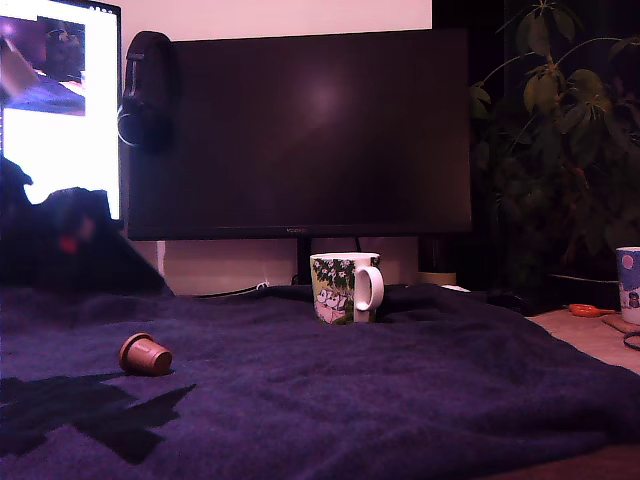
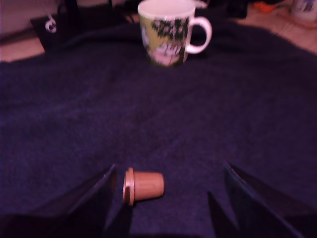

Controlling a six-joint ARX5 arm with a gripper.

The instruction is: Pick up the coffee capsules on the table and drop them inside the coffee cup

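Observation:
A copper-brown coffee capsule lies on its side on the dark blue-purple blanket covering the table. The white coffee cup with a green leafy print stands upright farther back, handle toward the exterior view's right. In the wrist view my gripper is open, its dark fingers on either side, with the capsule lying close to one finger. In the exterior view only a blurred dark part of the arm shows at the left. Only this one capsule shows.
A large dark monitor stands behind the cup, and a lit screen sits at the exterior view's left. A plant and a pale blue-and-white cup are at the right, near the pale wooden top.

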